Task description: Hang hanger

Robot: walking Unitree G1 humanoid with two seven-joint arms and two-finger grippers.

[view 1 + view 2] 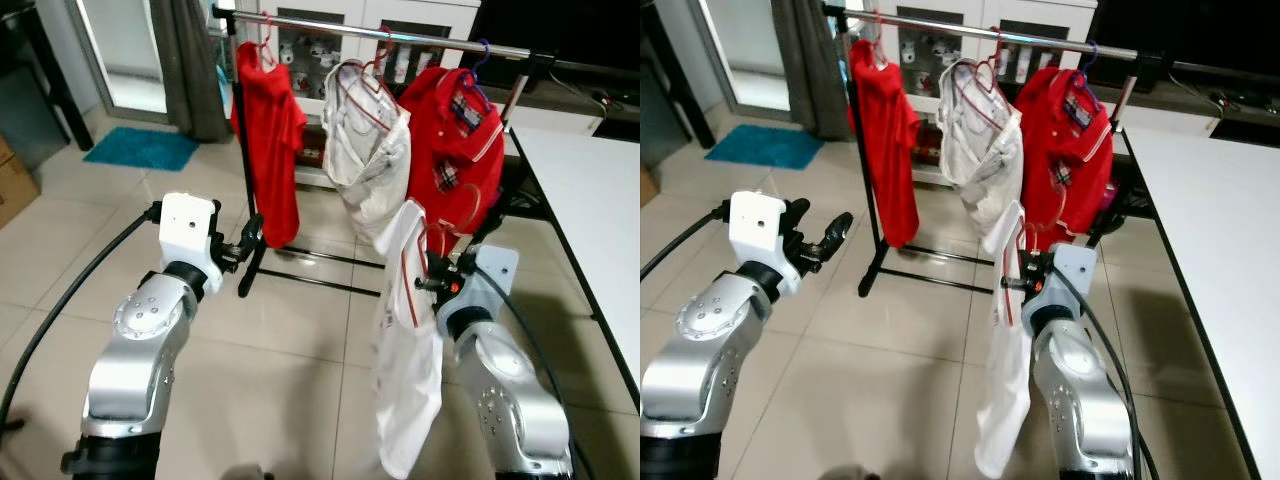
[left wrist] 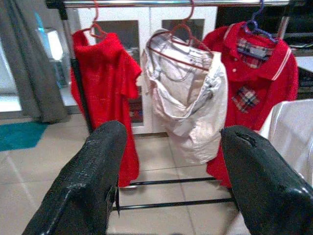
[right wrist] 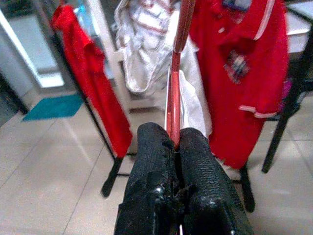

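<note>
Right claw [image 3: 177, 147] clamped on red hanger [image 3: 174, 93].

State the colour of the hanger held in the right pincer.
Red hanger, clearest in the right wrist view.

Three garments are hung along the silver metal clothes rail [image 1: 400, 36] at upper centre; the white flat bench [image 1: 590, 200] is placed at right.
</note>
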